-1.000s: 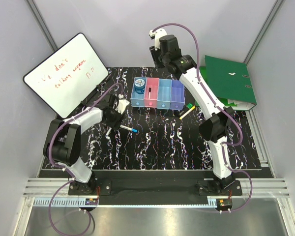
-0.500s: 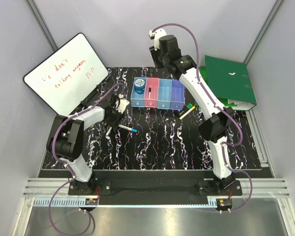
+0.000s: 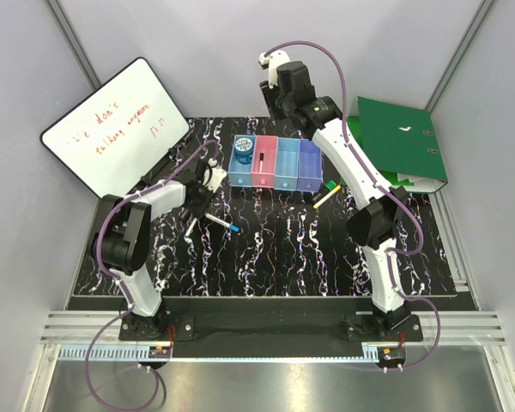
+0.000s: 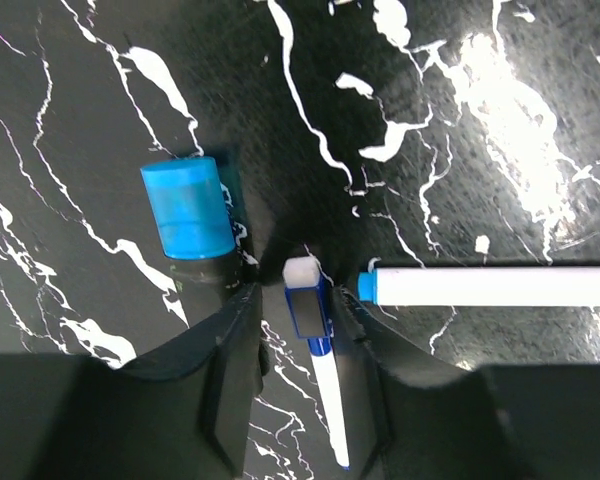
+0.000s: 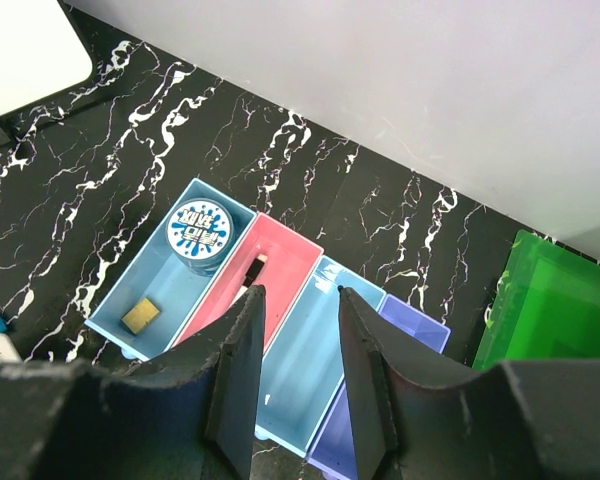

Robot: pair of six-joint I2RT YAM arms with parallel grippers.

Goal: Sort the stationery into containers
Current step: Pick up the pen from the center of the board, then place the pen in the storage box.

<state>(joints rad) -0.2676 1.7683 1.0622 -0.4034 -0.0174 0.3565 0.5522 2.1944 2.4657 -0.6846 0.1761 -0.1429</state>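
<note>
fingers (image 4: 230, 370) of the left gripper (image 4: 297, 320) stand spread low over the black marbled table (image 4: 460, 120). a slim pen (image 4: 310, 310) lies between them, lengthwise along them, white tip pointing outward. just beyond, a white marker (image 4: 490, 285) lies crosswise, blue end toward the pen, and a blue cap (image 4: 188, 207) sits nearby. farther off, the right gripper (image 5: 298, 292) hangs spread and empty above the bins (image 5: 295, 360). the blue tub (image 5: 200, 227) in the end bin has a label too small to read. whiteboard (image 3: 112, 129), in red: "don't … anymore".
</note>
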